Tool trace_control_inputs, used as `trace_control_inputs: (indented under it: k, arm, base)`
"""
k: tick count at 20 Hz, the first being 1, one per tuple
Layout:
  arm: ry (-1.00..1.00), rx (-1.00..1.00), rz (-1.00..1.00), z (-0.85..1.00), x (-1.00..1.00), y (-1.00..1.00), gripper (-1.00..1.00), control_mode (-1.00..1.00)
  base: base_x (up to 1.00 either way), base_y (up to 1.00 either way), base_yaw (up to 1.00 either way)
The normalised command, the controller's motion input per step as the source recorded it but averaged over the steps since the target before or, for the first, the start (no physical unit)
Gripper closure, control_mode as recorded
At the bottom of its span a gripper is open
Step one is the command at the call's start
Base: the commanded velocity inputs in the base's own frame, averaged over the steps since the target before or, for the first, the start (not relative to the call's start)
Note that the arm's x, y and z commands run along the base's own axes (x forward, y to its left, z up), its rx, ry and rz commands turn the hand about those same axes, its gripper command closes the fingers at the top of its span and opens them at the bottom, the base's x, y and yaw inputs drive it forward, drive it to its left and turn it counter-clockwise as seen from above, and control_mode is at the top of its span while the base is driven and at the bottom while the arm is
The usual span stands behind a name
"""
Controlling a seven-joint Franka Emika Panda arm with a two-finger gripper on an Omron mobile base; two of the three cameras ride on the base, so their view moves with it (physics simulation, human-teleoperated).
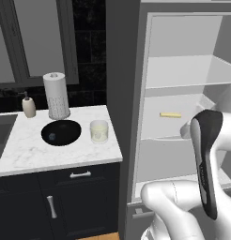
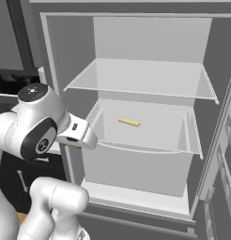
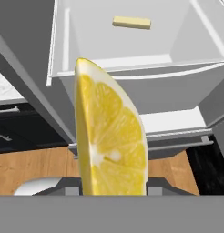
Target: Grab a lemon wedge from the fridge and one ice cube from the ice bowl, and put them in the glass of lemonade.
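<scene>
One lemon wedge [image 3: 109,136] is sitting upright between the claw's fingers in the hand view, its bright yellow flesh facing the camera, so the claw is closing narrowly around it and holding it. Behind the wedge, the fridge [image 2: 136,117] is standing open with pale shelves, and a small yellowish stick [image 2: 129,122] is lying on the middle shelf. To the left of the fridge, on the marble counter [image 1: 23,154], the glass of lemonade [image 1: 99,131] is standing just right of the ice bowl [image 1: 61,132], with a faint ice cube [image 1: 52,136] resting inside the bowl. A paper-towel roll [image 1: 56,95] and a soap bottle [image 1: 28,106] are standing farther back. Judging by this, the first step, carrying the wedge to the glass, is under way; the next move is calling for a swing left over the counter, keeping the grip firm until the wedge is hanging above the glass.
</scene>
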Motion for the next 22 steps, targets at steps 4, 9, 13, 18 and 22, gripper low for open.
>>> trace_control_inputs:
  k: [4, 9, 13, 18, 22]
  arm:
    - [0.0, 0.0, 0.0, 0.0, -0.17, 0.07, 1.0, 1.0]
    - [0.0, 0.0, 0.0, 0.0, 0.0, 0.0, 1.0, 1.0]
    - [0.0, 0.0, 0.0, 0.0, 0.0, 0.0, 1.0, 1.0]
    - [0.0, 0.0, 0.0, 0.0, 0.0, 0.0, 1.0, 1.0]
    - [0.0, 0.0, 0.0, 0.0, 0.0, 0.0, 1.0, 1.0]
  base:
    - [-0.11, 0.18, 0.0]
    - [-0.21, 1.0, -0.05]
    - [0.0, 1.0, -0.17]
    - [0.17, 0.73, -0.23]
    - [0.52, 0.05, -0.19]
